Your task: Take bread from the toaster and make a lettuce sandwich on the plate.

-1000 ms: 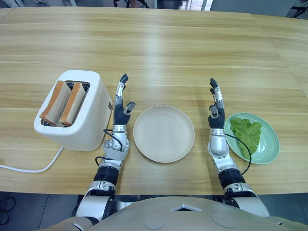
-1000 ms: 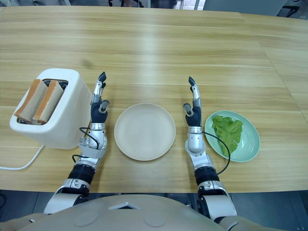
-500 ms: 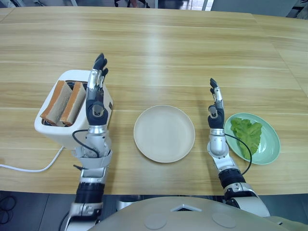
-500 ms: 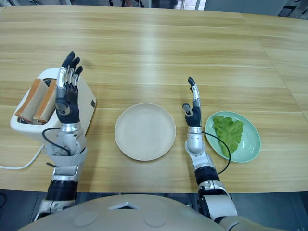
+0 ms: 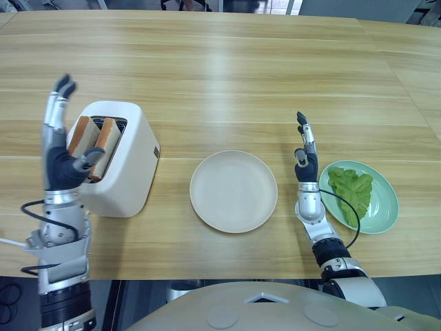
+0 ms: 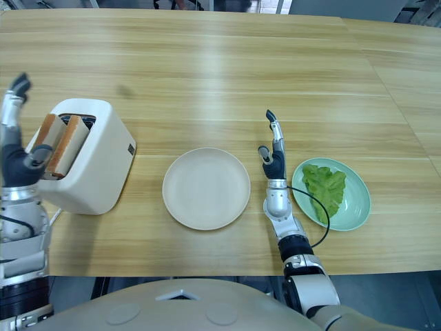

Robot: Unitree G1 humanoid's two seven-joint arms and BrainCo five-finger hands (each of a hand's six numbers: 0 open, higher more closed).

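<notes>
A white toaster point(image 5: 127, 162) stands at the table's left with two slices of bread point(image 5: 94, 141) upright in its slots. My left hand point(image 5: 60, 155) is raised at the toaster's left side, open, fingers pointing up, thumb near the bread. An empty beige plate point(image 5: 233, 191) lies at the centre. A green plate point(image 5: 382, 207) at the right holds a lettuce leaf point(image 5: 351, 191). My right hand point(image 5: 305, 162) stands open between the two plates, fingers pointing up, holding nothing.
The toaster's white cord point(image 5: 8, 243) trails off at the front left. The wooden table point(image 5: 227, 76) stretches far behind the plates. The table's front edge runs just below both arms.
My left hand has swung from between toaster and beige plate, over the toaster, to its left side. The right hand stayed in place.
</notes>
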